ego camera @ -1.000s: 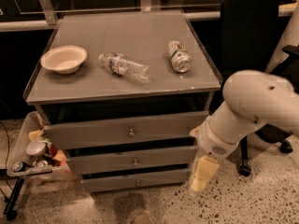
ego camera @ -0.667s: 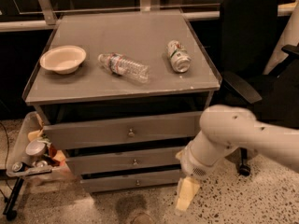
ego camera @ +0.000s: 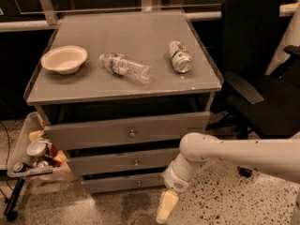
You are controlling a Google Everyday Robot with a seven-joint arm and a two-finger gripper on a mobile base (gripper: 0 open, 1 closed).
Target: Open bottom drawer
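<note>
The grey cabinet has three drawer fronts. The bottom drawer (ego camera: 123, 183) is the slimmest, lowest front, with a tiny round knob (ego camera: 138, 183) at its centre; it looks closed. Above it are the mid-sized front (ego camera: 123, 162) and the tallest front (ego camera: 126, 131). My white arm reaches in from the right and bends down at the lower centre. My gripper (ego camera: 165, 208) hangs just above the floor, just to the left of the bottom drawer's right end and a little in front of it, below the level of the knob. It holds nothing that I can see.
On the cabinet top (ego camera: 122, 55) lie a white bowl (ego camera: 64, 59), a plastic bottle (ego camera: 124, 67) on its side and a can (ego camera: 180, 56). A black office chair (ego camera: 262, 74) stands at the right. A tray of small items (ego camera: 33, 158) stands at the left on a stand.
My arm has swung left and down; the gripper dropped from beside the lower drawers to near the floor, closer to the bottom drawer's right end. The drawers have not moved.
</note>
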